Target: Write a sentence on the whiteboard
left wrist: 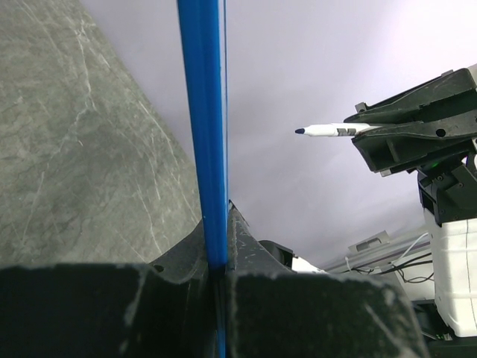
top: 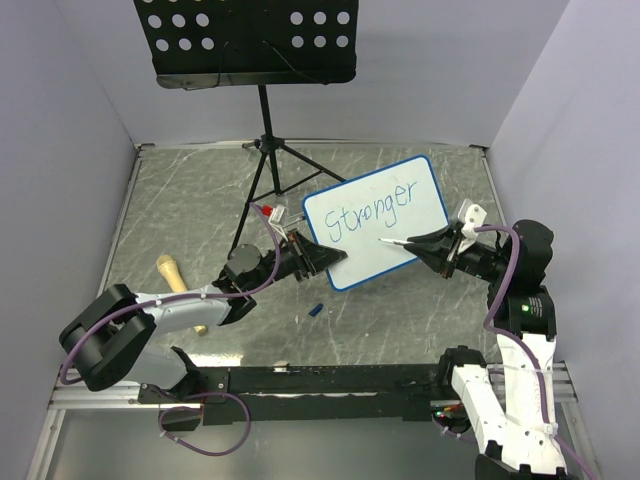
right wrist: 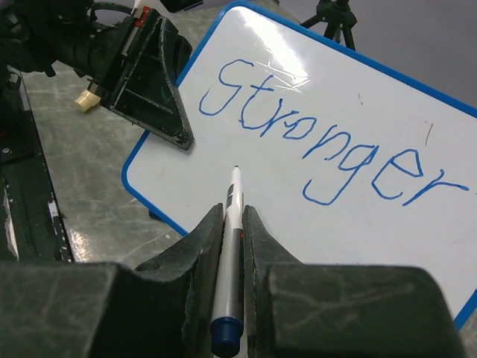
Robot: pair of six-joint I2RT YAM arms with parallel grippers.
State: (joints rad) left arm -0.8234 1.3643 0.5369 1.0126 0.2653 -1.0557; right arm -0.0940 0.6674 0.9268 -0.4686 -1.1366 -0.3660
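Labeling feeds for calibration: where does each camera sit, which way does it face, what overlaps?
Top external: above and behind the arms, looking down on the table; both arms show, left pincer gripping the whiteboard, right pincer holding the marker.
Left wrist: looks along its own fingers, clamped on the whiteboard, seen edge-on.
Right wrist: looks past its fingers and marker at the whiteboard's face and lettering.
Shared: each wrist view shows the other pincer.
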